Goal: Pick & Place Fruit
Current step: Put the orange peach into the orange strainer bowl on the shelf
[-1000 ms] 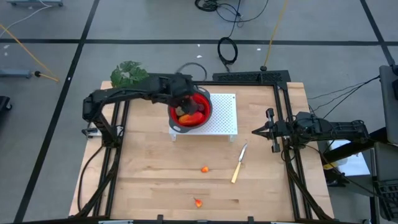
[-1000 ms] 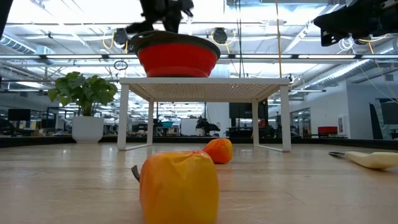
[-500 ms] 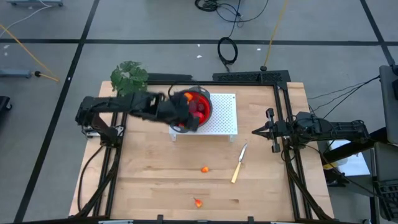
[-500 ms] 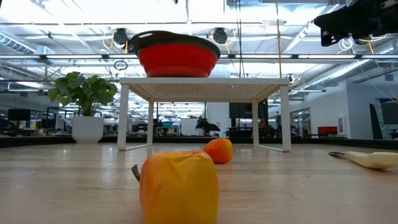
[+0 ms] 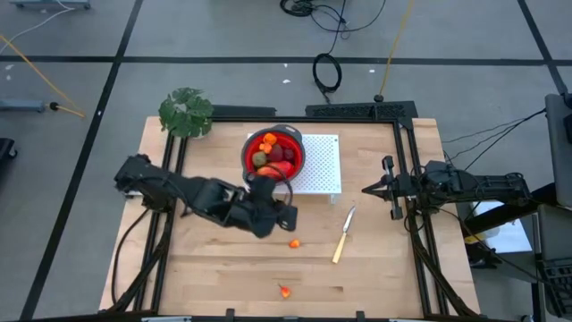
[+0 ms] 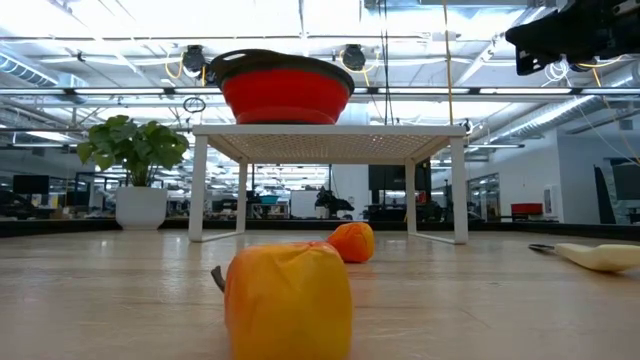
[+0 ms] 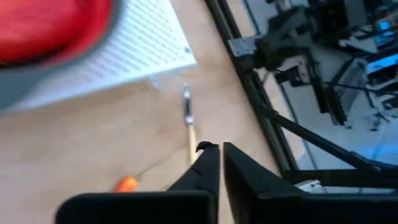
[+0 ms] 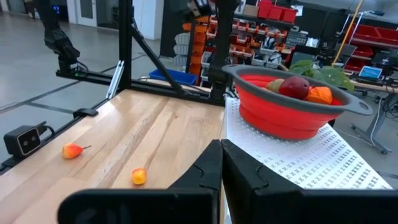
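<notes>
Two small orange fruit on your table, other fruit in the red bowl, left gripper closed empty between bowl and fruit, right gripper closed at the table's right edge, no readable writing.

A robotics lab or workshop is shown — an open industrial hall with exposed ceiling beams and strip lighting. Shelving stocked with red and orange parts bins is seen beyond the wooden table, which is framed by black metal rails. Cables are strewn over a grey tiled floor — a potted plant is also seen.
</notes>
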You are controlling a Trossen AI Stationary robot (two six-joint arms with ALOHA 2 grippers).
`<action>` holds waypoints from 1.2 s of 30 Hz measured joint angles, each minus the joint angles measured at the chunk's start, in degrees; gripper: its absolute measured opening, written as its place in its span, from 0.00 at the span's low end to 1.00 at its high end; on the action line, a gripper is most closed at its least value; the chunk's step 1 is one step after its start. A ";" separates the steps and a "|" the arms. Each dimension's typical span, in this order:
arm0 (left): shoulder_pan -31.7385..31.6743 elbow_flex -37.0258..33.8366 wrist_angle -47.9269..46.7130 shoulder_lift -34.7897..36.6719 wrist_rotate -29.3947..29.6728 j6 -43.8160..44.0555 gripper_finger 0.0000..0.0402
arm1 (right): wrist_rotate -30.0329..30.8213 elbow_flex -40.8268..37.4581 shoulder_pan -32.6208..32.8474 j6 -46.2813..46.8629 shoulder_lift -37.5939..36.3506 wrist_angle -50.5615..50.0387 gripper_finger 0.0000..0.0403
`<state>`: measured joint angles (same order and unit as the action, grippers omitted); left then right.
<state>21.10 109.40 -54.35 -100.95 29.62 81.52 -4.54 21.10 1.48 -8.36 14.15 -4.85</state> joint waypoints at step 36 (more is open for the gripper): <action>3.92 -0.02 17.34 -27.45 -16.02 -34.95 0.00 | -0.04 0.00 0.01 -0.02 -0.02 -0.64 0.00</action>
<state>25.02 109.38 -37.01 -128.40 13.60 46.57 -4.58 21.10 1.48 -8.38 14.13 -5.48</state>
